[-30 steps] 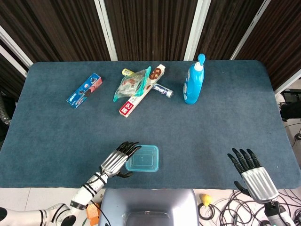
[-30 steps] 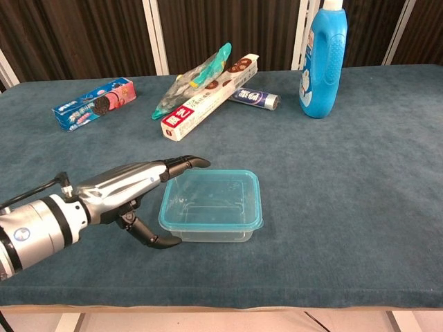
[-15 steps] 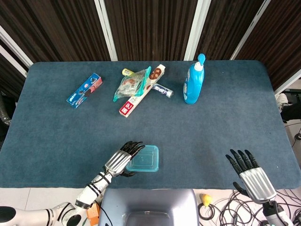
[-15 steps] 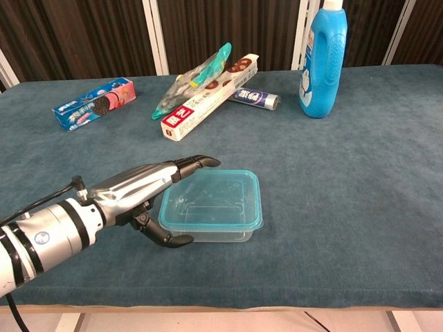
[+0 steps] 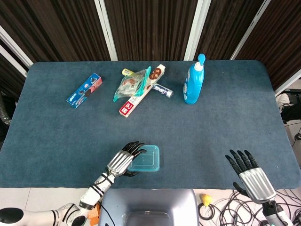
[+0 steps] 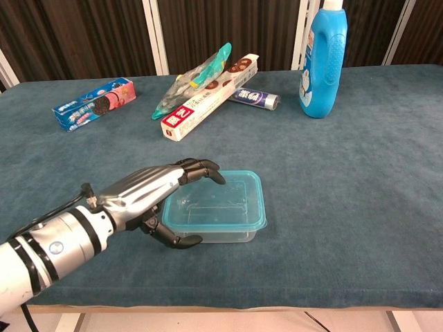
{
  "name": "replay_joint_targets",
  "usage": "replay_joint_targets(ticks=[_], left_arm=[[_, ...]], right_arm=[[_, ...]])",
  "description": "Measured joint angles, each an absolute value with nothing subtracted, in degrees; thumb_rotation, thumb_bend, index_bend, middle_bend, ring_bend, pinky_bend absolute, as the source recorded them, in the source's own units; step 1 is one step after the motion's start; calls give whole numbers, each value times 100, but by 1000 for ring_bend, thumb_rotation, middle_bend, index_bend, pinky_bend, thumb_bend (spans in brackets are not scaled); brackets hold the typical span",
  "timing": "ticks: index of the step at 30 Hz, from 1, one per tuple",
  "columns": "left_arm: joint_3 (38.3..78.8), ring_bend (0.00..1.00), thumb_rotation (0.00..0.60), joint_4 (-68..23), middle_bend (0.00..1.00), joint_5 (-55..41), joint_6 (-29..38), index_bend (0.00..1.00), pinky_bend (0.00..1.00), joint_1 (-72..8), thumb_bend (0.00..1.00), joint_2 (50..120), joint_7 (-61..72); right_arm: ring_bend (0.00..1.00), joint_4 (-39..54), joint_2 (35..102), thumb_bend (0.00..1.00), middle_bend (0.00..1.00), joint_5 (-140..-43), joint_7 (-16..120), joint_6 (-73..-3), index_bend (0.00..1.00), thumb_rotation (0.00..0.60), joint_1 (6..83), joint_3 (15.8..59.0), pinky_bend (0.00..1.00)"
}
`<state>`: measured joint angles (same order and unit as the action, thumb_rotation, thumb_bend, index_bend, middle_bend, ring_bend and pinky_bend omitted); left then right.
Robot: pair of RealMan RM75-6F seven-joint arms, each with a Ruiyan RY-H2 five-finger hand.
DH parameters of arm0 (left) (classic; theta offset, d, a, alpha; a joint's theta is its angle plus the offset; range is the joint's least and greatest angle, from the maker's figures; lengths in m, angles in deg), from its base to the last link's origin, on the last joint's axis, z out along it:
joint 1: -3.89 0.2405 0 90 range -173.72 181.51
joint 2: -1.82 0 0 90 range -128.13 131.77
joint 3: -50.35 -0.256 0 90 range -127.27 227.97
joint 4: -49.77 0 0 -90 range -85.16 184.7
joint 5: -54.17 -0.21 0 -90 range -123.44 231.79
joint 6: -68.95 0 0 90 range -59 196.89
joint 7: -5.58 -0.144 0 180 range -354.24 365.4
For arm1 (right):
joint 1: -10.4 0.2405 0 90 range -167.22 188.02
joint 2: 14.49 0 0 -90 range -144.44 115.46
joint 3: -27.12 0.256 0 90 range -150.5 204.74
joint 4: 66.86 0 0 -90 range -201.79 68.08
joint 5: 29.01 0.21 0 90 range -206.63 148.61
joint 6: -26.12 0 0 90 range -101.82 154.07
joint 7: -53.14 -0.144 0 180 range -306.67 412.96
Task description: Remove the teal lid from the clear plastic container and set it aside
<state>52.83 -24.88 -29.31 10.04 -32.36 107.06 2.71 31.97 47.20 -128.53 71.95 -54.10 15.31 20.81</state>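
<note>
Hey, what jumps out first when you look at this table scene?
The left hand is around the left side of the teal-lidded clear container, fingers on the lid, at the table's front edge. Behind it, the tall blue bottle stands upright at the far right.

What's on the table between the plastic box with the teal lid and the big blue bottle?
Nothing. In the head view, only bare blue table lies between the container and the blue bottle; the chest view agrees.
</note>
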Motion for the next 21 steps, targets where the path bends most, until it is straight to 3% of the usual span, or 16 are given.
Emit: replay_joint_targets(ticks=[3,15,21], left_arm=[[5282,163,600,-2403,268,-2926,957,411,270,-3207,259,10789,238],[5300,208,600,-2460,371,-2784,1098,491,301,-3190,285,10803,228],[5290,215,600,-2495,387,-2786,1110,505,313,-3188,289,10793,151]], right_arm=[[0,3193,4744,194,0,-12850,7231,-5392,5,600,1529,2084,0],[0,3136,4846,193,0,-12931,7290,-5313,10,600,1566,2087,0],[0,2905,5339,198,0,-13169,7324,-5055,194,600,1861,2190,0]])
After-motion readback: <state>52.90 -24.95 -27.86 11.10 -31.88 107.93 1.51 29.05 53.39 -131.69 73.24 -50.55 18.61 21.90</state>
